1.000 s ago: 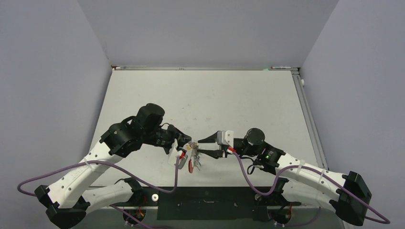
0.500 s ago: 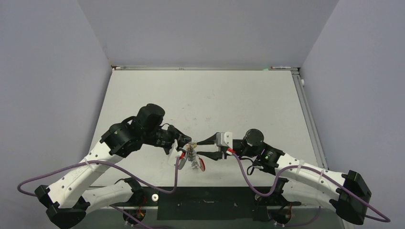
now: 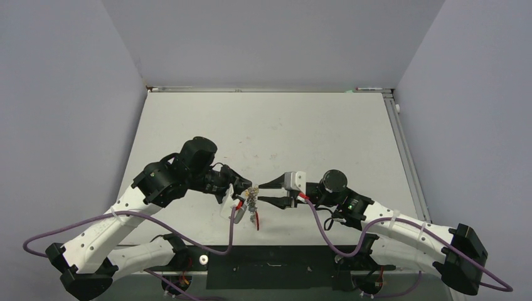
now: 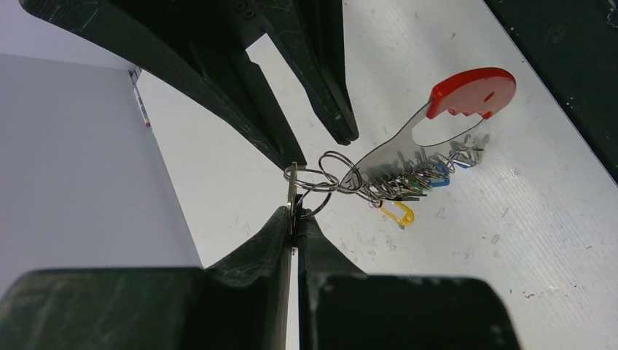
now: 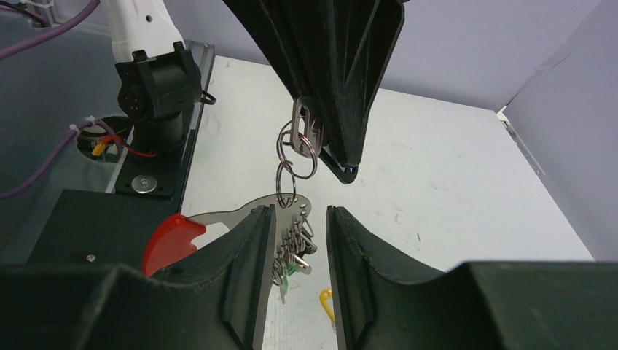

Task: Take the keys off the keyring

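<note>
L gripper (image 4: 294,211): jaws together, pinching a small metal clip (image 4: 292,191) right at the fingertips. A short chain of split rings (image 4: 328,179) is hanging off the clip. The keyring (image 4: 386,157) is hanging off those: grey strip w/ red crescent end pointing away from the L tips. The bunch seems to be dangling above the table (image 4: 510,240); contact w/ it can't be ruled out.

Keys (image 4: 408,186) are crowding along the strip's edge, w/ a yellow tag (image 4: 399,212) hanging lowest. Some indiv. keys are separable at this res.

R gripper (image 5: 300,215): jaws apart, nothing clamped. Its fingers are short of the key cluster just under the rings. The strip is running out past its left finger, red end beyond that. Can't tell whether a pad is brushing the strip.

Step in hand (my read): R is lining up a grab on the key bunch while L is anchoring the top.

Doing it well:
- Bunch is hanging free, so it will prob. swing. Close R slowly and only once centred btwn the pads.
- Aim for one key, pref. an outer one. Clamping the whole cluster gains nothing.
- L's hold is tip-only on thin metal. Work the key along the strip, not straight away from L, or the clip may slip out.
- Watch the rings for twisting, since that would be hiding the strip's open end.
</note>
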### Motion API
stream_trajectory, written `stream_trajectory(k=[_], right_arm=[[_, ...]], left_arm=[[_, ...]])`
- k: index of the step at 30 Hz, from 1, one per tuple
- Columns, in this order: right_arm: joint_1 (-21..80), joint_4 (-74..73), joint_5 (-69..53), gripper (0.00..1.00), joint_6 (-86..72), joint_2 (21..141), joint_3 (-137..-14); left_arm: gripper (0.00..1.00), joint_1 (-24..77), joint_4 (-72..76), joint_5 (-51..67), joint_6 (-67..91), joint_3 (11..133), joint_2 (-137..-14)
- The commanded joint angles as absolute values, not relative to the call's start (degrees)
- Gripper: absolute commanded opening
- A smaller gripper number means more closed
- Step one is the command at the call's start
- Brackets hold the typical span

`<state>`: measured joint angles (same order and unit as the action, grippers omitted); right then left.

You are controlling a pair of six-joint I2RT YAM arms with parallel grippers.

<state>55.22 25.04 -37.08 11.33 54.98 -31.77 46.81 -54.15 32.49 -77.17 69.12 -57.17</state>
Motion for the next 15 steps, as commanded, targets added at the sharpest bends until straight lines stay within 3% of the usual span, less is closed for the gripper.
stream_trajectory(k=[1, 15], right_arm=[[55.7, 29.8, -38.2, 0.33, 10.5, 55.1, -32.6], [56.6, 30.8, -36.3, 0.28, 8.3, 55.5, -31.2]], left_arm=[[0.00, 47.2, -52.3, 35.6, -77.5, 69.7, -56.5], [0.00, 47.2, -50.2, 35.6, -74.2, 69.6, -56.8]])
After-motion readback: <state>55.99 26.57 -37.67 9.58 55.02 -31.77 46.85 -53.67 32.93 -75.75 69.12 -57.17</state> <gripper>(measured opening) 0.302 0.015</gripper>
